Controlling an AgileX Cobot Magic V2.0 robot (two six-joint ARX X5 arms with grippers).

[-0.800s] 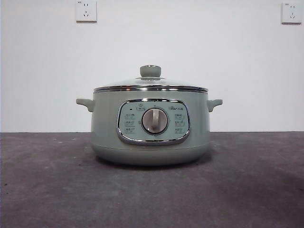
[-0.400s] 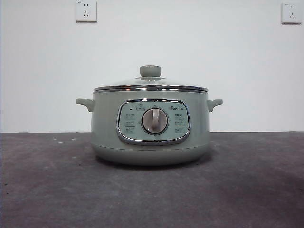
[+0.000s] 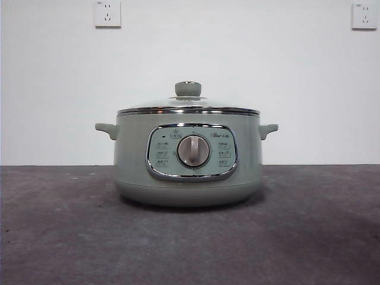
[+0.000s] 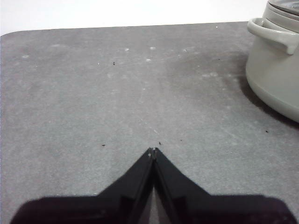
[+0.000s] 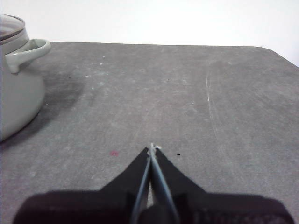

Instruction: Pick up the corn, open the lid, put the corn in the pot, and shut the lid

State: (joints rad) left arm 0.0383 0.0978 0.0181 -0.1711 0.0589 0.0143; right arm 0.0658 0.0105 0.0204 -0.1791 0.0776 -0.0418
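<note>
The sage-green pot [image 3: 189, 159] stands in the middle of the grey table in the front view, its chrome-framed panel and silver dial facing me. The glass lid [image 3: 188, 105] with its green knob sits closed on the pot. The corn is not in view in any frame. My left gripper [image 4: 153, 150] is shut and empty above bare table, with the pot [image 4: 275, 65] off to one side of it. My right gripper [image 5: 152, 148] is shut and empty above bare table, with the pot [image 5: 18, 79] off to its other side. Neither gripper shows in the front view.
A white wall with two sockets [image 3: 107, 13] stands behind the table. The grey table top [image 3: 71, 237] stretches on both sides of the pot. The table's far edge [image 4: 117, 27] and a rounded corner [image 5: 275, 51] show in the wrist views.
</note>
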